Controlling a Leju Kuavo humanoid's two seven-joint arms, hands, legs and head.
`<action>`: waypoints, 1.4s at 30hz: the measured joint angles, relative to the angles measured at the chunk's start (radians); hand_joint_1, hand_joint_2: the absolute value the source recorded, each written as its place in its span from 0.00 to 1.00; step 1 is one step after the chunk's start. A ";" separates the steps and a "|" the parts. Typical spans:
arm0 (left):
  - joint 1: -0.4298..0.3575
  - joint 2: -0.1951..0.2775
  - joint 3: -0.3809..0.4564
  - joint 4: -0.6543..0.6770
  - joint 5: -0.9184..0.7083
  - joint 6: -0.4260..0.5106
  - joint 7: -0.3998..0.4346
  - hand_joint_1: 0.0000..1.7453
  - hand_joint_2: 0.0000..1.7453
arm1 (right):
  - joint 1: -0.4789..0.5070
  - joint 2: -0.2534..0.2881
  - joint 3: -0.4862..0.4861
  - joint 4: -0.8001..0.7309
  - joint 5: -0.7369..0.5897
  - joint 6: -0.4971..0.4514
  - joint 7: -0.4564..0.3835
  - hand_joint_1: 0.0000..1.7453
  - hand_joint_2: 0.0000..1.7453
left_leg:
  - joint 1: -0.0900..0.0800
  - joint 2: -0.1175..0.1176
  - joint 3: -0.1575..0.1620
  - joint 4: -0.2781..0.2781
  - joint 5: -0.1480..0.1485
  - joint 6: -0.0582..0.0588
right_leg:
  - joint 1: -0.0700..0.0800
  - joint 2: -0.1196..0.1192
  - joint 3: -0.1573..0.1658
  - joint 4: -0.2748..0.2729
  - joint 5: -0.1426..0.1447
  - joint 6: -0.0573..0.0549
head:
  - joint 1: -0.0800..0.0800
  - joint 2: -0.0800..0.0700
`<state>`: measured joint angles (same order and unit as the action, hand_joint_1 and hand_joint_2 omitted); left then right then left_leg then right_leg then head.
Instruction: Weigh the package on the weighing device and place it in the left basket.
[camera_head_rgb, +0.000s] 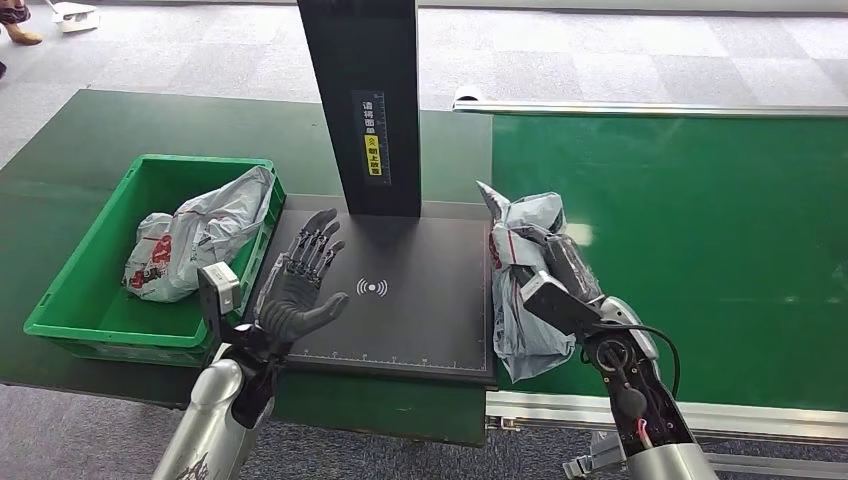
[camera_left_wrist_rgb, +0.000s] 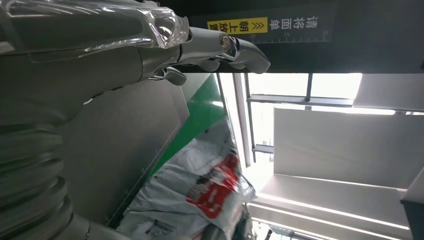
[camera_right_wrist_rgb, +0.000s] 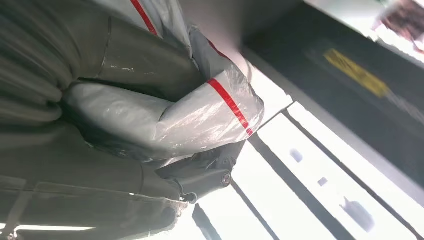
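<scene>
In the head view, the right hand (camera_head_rgb: 555, 265) is gripping a grey plastic package (camera_head_rgb: 520, 300) with red print, its fingers (camera_head_rgb: 520, 242) wrapping around the bag's upper part. The package is hanging at the right edge of the black weighing device (camera_head_rgb: 400, 300), over the seam between it and the green conveyor belt (camera_head_rgb: 700, 250); whether its lower end is touching a surface I cannot tell. The left hand (camera_head_rgb: 300, 290) is hovering over the left part of the weighing device with its fingers (camera_head_rgb: 318, 240) spread apart and holding nothing. A dark upright post (camera_head_rgb: 365, 100) with a yellow label is rising from the back of the device. Just beside the device on the left, a green basket (camera_head_rgb: 70, 290) is sitting on the dark green table (camera_head_rgb: 60, 150), and a second grey package (camera_head_rgb: 195, 245) is lying inside it.

In the left wrist view, the left hand (camera_left_wrist_rgb: 150, 45) is reaching in with straight, separated fingers (camera_left_wrist_rgb: 235, 50) holding nothing. The grey package (camera_left_wrist_rgb: 200, 195) with its red patch is showing beyond the weighing device (camera_left_wrist_rgb: 125, 145), and the yellow label on the post (camera_left_wrist_rgb: 380, 35) is showing past the fingertips.

In the right wrist view, the right hand (camera_right_wrist_rgb: 100, 185) is clutching the package (camera_right_wrist_rgb: 200, 115), whose crumpled grey plastic with a red stripe is bulging out between the grey cover and the dark fingers (camera_right_wrist_rgb: 210, 172).
</scene>
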<state>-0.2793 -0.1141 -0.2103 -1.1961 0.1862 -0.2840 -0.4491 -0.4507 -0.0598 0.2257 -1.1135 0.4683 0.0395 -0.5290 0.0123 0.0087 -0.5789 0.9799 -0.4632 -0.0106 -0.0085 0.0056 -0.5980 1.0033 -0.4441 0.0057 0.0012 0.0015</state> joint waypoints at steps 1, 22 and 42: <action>-0.002 0.000 0.001 0.002 0.001 0.000 -0.004 0.00 1.00 | 0.011 0.010 -0.019 -0.029 -0.015 -0.022 -0.013 1.00 1.00 | 0.000 0.000 0.000 0.000 0.000 0.000 | 0.000 0.000 0.000 0.000 0.000 0.000 | 0.000 0.000; -0.040 0.027 0.050 -0.003 -0.005 0.044 -0.073 0.00 1.00 | 0.041 0.091 -0.032 -0.088 0.245 -0.197 0.068 1.00 1.00 | 0.000 -0.002 0.000 0.000 0.001 0.000 | 0.000 -0.001 0.000 0.000 0.000 0.000 | 0.000 0.000; -0.078 0.021 0.033 0.037 -0.002 0.042 -0.060 0.00 1.00 | -0.085 0.141 0.100 0.189 0.139 -0.296 -0.099 1.00 1.00 | 0.000 -0.003 -0.001 0.000 0.000 0.000 | 0.000 -0.002 0.000 0.000 0.000 0.000 | 0.000 0.000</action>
<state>-0.3574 -0.0928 -0.1772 -1.1587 0.1839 -0.2424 -0.5095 -0.5354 0.0812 0.3259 -0.9248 0.6073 -0.2568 -0.6277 0.0122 0.0061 -0.5795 0.9800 -0.4627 -0.0108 -0.0086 0.0036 -0.5983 1.0034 -0.4442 0.0058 0.0011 0.0015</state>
